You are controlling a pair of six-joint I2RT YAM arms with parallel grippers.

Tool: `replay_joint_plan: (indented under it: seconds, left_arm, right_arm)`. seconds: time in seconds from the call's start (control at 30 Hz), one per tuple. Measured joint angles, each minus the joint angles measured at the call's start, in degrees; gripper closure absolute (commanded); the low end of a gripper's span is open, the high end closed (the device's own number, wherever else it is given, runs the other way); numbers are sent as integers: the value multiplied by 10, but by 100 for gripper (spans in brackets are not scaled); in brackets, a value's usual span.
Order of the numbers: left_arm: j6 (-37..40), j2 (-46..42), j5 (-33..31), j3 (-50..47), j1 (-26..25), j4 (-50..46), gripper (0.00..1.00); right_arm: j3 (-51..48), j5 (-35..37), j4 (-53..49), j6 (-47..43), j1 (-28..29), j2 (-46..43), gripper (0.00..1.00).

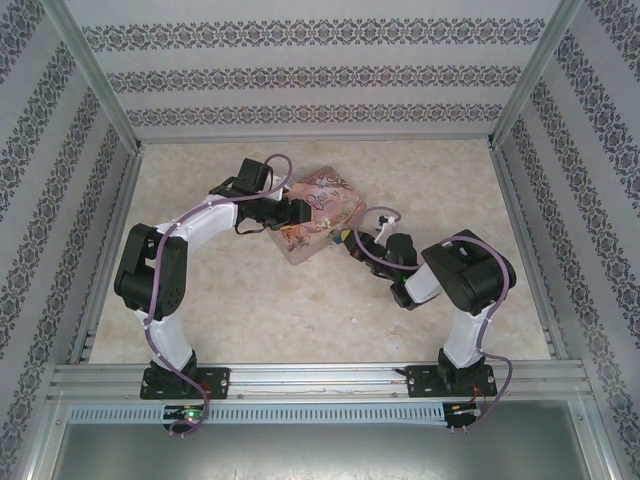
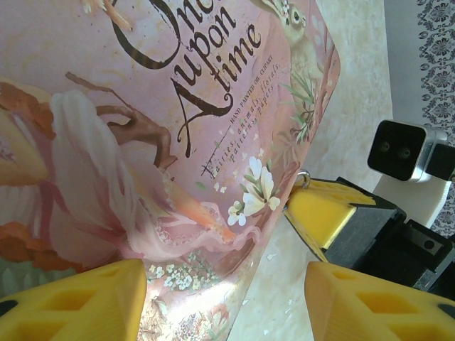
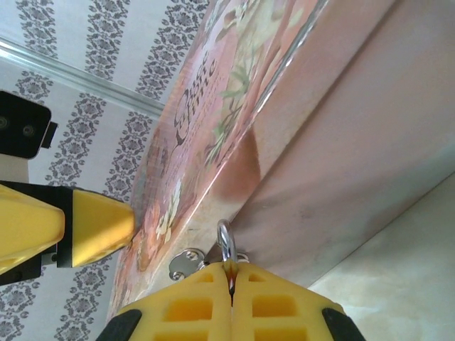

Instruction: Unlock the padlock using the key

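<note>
My right gripper (image 3: 232,273) is shut at the side of the pink illustrated box (image 3: 234,92). A thin silvery shackle (image 3: 226,240) of the padlock pokes out from between its yellow fingertips, next to a small metal plate (image 3: 186,264) on the box. The padlock's body is hidden between the fingers. The key is hidden. My left gripper (image 2: 224,284) is open and straddles the box's corner (image 2: 178,142), one finger over the lid and the other over the table. From above, the left gripper (image 1: 300,212) and the right gripper (image 1: 348,243) meet at the box (image 1: 325,195).
The box lies on a beige marbled table (image 1: 300,310) inside a frame with patterned walls (image 1: 300,75). Metal rails (image 1: 320,380) run along the near edge by the arm bases. The right arm's black body (image 2: 398,234) sits close beside my left fingers.
</note>
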Motion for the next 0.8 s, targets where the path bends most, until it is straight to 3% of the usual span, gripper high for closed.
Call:
replay_joint_plan:
  seconds: [0.5, 0.8]
  left_arm:
    - [-2, -5, -4, -2, 0, 1, 39]
    - [-1, -71, -41, -29, 0, -9, 34]
  right_arm:
    - [-35, 6, -17, -15, -32, -69, 100]
    - [-38, 5, -149, -69, -39, -218, 100]
